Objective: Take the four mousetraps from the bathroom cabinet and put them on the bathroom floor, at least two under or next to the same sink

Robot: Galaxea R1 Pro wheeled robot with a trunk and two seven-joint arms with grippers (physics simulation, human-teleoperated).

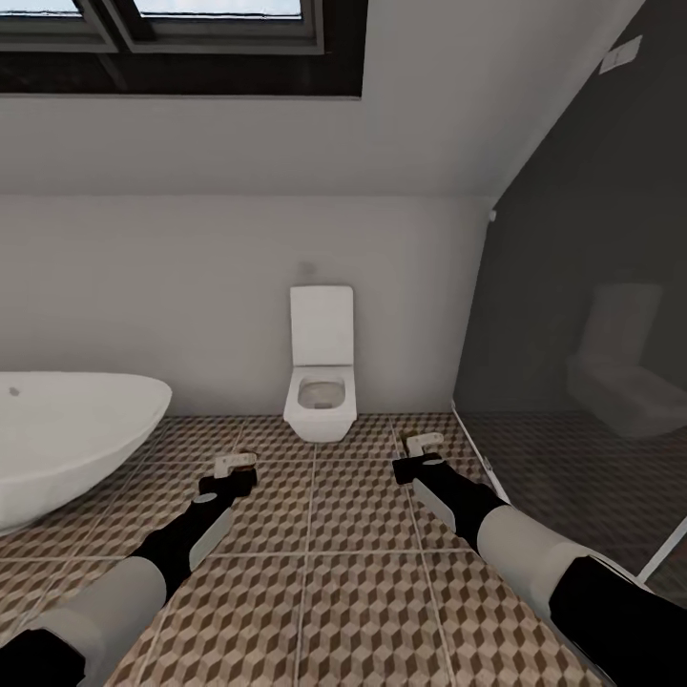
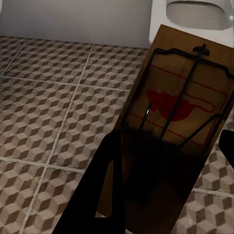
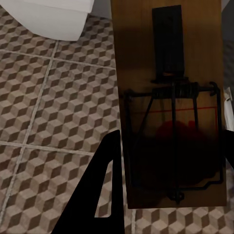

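I hold one mousetrap in each hand above the cube-patterned bathroom floor (image 1: 324, 572). In the head view my left gripper (image 1: 229, 474) is shut on a mousetrap (image 1: 237, 463), and my right gripper (image 1: 420, 460) is shut on another mousetrap (image 1: 423, 442). Up close in the left wrist view, the brown wooden mousetrap (image 2: 180, 112) with its wire bar and red mark sits between the dark fingers (image 2: 105, 195). The second mousetrap (image 3: 168, 97) lies lengthwise between the fingers (image 3: 105, 190) in the right wrist view. The cabinet and the sink are out of view.
A white toilet (image 1: 322, 367) stands against the far wall straight ahead. The big oval white tub (image 1: 67, 429) fills the left side. A dark glass partition (image 1: 592, 334) with a pale bottom rail closes off the right. Patterned tiles lie open between tub and partition.
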